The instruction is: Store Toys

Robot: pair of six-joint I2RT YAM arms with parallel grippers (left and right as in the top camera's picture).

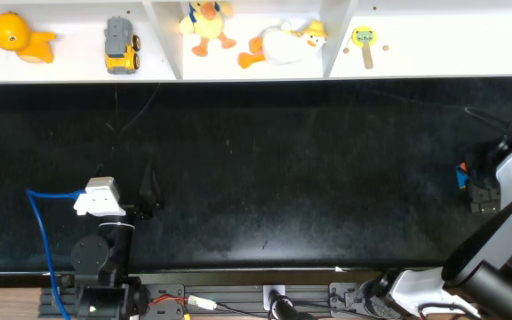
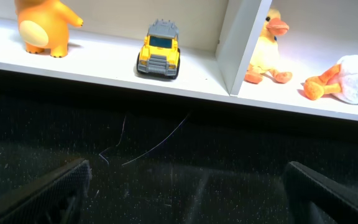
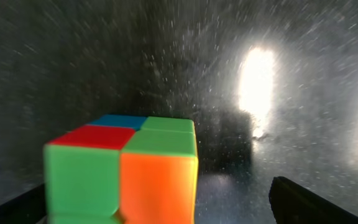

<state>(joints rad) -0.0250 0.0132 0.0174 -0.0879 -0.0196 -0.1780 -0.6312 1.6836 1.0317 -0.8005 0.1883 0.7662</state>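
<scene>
A colour cube [image 3: 126, 174], with green, orange, red and blue faces, rests on the black table between my right gripper's fingers. It sits close to one finger, and a clear gap separates it from the other finger [image 3: 316, 202]. My right gripper [image 3: 157, 190] is open around it. In the top view the right gripper [image 1: 476, 187] is at the table's right edge, with a sliver of the cube [image 1: 460, 176] beside it. My left gripper [image 2: 188, 199] is open and holds nothing. It is raised over the table at the front left [image 1: 145, 200] and faces the shelf.
A white shelf [image 1: 256, 71] with dividers runs along the back. It holds an orange toy figure, a yellow toy truck [image 1: 121, 46], a yellow plush duck [image 1: 207, 22], a white plush duck [image 1: 283, 43] and a small green toy [image 1: 364, 43]. A blue cable [image 1: 43, 231] loops by the left arm.
</scene>
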